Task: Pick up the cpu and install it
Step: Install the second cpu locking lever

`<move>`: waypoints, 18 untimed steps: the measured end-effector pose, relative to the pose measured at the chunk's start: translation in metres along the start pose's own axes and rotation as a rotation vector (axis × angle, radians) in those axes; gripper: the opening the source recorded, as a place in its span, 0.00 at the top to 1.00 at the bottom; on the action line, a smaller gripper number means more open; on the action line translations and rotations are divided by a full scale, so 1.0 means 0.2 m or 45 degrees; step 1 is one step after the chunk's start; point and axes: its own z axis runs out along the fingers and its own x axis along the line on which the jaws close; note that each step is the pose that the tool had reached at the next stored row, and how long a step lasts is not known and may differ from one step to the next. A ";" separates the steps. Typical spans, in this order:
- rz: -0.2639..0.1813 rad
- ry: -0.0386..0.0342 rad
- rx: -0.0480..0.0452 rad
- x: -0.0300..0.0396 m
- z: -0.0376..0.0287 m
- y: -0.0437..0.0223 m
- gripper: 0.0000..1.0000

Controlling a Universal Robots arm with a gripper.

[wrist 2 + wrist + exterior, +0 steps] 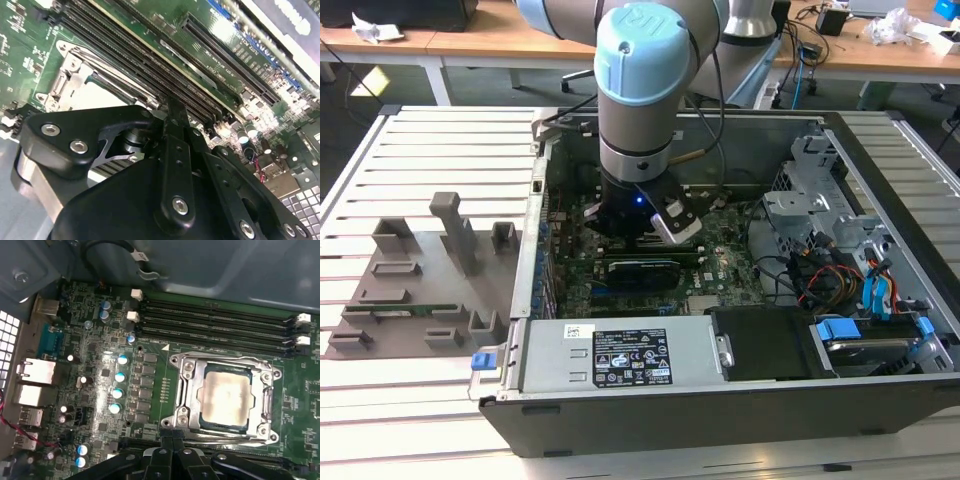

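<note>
The cpu (225,400), a square chip with a silvery top plate, lies flat inside the metal socket frame (187,390) on the green motherboard in the first wrist view. My gripper (167,442) hovers just beside the socket's edge, its two black fingers pressed together with nothing between them. In the second wrist view the gripper (172,112) points down at the board next to the socket frame (70,80). In the exterior view the gripper (638,225) reaches down into the open computer case (720,420).
Black memory slots (215,322) run along one side of the socket. A long black expansion card (642,270) and the power supply (620,352) lie toward the case's front. Drive bays and cables (850,270) fill the exterior view's right. A grey fixture tray (420,290) sits outside on the left.
</note>
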 end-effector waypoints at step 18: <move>-0.017 0.0059 0.027 -0.033 -0.008 0.066 0.89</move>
